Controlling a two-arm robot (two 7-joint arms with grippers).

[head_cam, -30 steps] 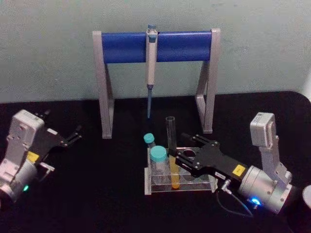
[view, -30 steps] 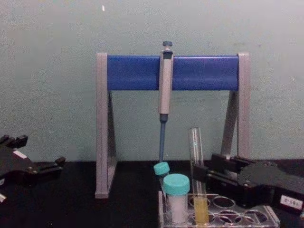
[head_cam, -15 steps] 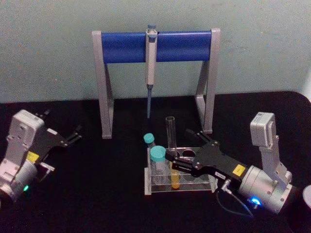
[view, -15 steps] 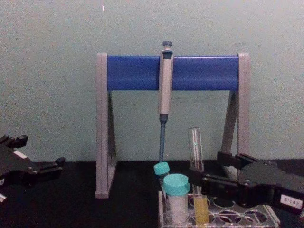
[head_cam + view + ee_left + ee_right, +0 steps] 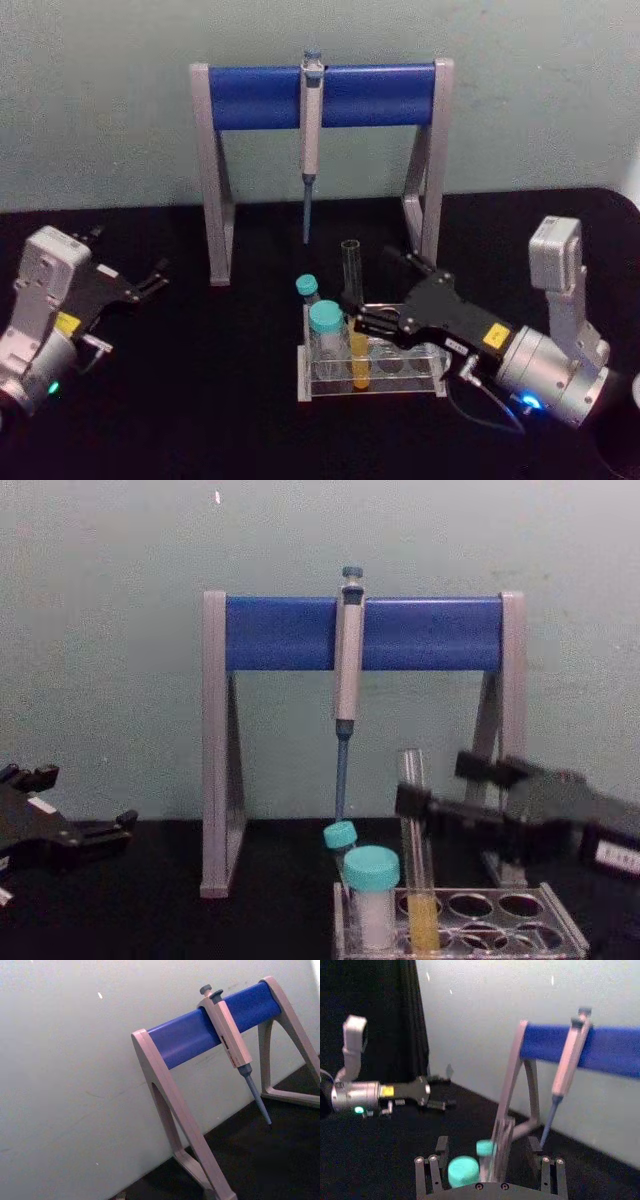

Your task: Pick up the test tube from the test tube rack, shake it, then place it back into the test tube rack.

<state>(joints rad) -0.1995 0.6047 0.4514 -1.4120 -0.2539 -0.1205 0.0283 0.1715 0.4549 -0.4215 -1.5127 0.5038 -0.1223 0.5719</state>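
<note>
The test tube (image 5: pixel 351 272) stands upright in the test tube rack (image 5: pixel 330 388) at the table's middle, with yellow liquid in its lower part. My right gripper (image 5: pixel 372 290) is open around the tube's upper half, above the rack. In the chest view its near finger touches or nearly touches the test tube (image 5: pixel 413 880), while the far finger stands off behind it. In the right wrist view the test tube (image 5: pixel 501 1152) sits between the two fingers. My left gripper (image 5: pixel 130 252) rests open and idle at the far left.
A wide teal-capped tube (image 5: pixel 325 322) and a small teal-capped tube (image 5: pixel 306 286) stand in the rack's left end, close to the test tube. Behind the rack rises the grey-and-blue pipette stand (image 5: pixel 250 97) with a hanging pipette (image 5: pixel 311 120). The rack's right holes (image 5: pixel 500 905) are open.
My right gripper has risen along the test tube, from just above the rack to the tube's upper half, and shifted slightly right. The tube still stands in the rack. The left arm stayed still.
</note>
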